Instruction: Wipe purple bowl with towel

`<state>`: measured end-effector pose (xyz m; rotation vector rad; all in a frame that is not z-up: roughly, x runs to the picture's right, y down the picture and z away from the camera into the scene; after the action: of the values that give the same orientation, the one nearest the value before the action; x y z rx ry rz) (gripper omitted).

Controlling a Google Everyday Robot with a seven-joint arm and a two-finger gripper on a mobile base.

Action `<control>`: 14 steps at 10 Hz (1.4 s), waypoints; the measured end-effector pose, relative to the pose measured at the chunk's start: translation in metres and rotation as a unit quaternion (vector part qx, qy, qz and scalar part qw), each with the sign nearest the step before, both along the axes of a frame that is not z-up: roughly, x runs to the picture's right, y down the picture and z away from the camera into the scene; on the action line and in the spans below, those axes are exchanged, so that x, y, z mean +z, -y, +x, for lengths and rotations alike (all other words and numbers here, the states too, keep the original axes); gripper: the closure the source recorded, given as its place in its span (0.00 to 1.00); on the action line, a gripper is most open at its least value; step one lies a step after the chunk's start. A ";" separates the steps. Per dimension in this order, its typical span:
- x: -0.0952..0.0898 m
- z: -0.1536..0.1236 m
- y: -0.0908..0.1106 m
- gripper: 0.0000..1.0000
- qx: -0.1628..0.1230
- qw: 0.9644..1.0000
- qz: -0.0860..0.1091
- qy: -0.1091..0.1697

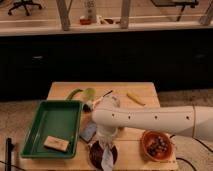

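The purple bowl (96,152) sits at the front edge of the wooden table, partly covered by my arm. My gripper (106,148) points straight down into it from the white arm that reaches in from the right. It is shut on the towel (106,161), a pale strip that trails over the bowl's near rim. The fingers themselves are mostly hidden behind the wrist.
A green tray (50,122) with a tan block (56,143) lies at the left. A flat blue-grey piece (89,131) lies beside the tray. An orange bowl (156,145) with dark pieces stands at the right. Green vegetables (82,93), a utensil (103,95) and a yellow item (135,98) lie at the back.
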<state>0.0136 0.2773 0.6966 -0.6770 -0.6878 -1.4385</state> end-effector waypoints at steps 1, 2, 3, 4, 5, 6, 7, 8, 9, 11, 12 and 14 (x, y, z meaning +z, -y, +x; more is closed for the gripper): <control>0.004 0.001 0.005 1.00 0.004 1.000 0.004 -0.005; 0.008 0.002 0.009 1.00 0.005 1.000 0.004 -0.009; 0.014 0.000 0.013 1.00 0.004 1.000 0.004 -0.010; 0.017 -0.006 0.014 1.00 -0.001 1.000 0.002 -0.007; 0.019 -0.012 0.015 1.00 -0.006 1.000 0.000 -0.003; 0.019 -0.014 0.013 1.00 -0.011 1.000 -0.003 0.001; 0.019 -0.014 0.011 1.00 -0.014 1.000 -0.007 0.003; 0.019 -0.016 0.009 1.00 -0.018 1.000 -0.009 0.006; 0.017 -0.016 0.005 1.00 -0.021 1.000 -0.013 0.008; 0.015 -0.015 0.000 1.00 -0.024 0.999 -0.019 0.011; 0.015 -0.016 0.000 1.00 -0.025 0.999 -0.020 0.012; 0.015 -0.015 0.000 1.00 -0.025 0.999 -0.020 0.012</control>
<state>-0.0013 0.2775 0.7116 -0.7130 -0.7239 -1.4839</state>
